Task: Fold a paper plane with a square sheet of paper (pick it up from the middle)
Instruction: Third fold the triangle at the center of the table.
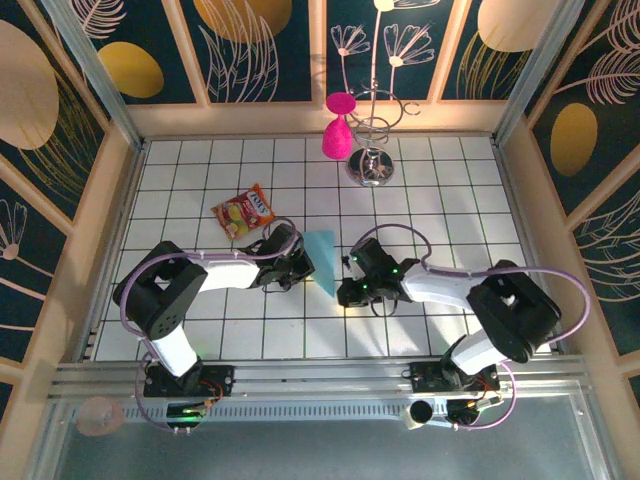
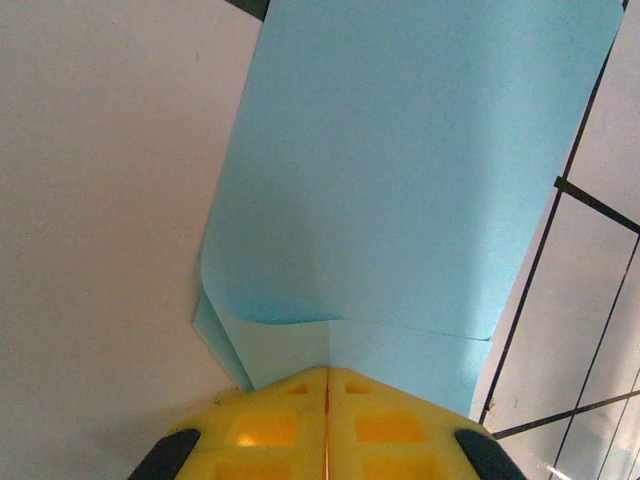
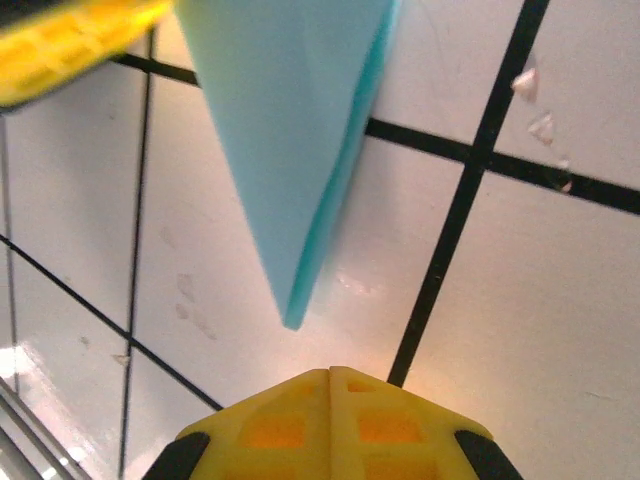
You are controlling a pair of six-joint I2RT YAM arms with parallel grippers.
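Light-blue folded paper plane (image 1: 322,256), a narrow pointed triangle, sits mid-table on the white grid-tiled tabletop (image 1: 450,200), between the two arms, wide end toward the far side and point toward the near side. Left gripper (image 1: 303,263) is at the plane's left edge. In the left wrist view its yellow fingers (image 2: 270,425) are pressed together with the paper's (image 2: 400,180) folded near edge running in under the tips, so it reads as pinching the paper plane at that edge. Layers curl up at the left corner, and the rest of the sheet spreads flat ahead over the tiles. Right gripper (image 1: 347,292) is just beside the plane's pointed tip on the right-near side. In the right wrist view its yellow fingers (image 3: 260,425) are closed against each other with nothing between them, and the paper tip (image 3: 295,300) stops just short of them, not touching. The stacked layers show as a darker blue edge along the plane's right side. The left gripper's yellow finger (image 3: 70,40) shows at the top left corner, by the paper. Red-and-yellow snack packet (image 1: 245,212) lies on the tiles left-far of the plane, apart from it. Pink vase (image 1: 337,130) and silver wire stand (image 1: 372,150) are at the far edge, well apart.
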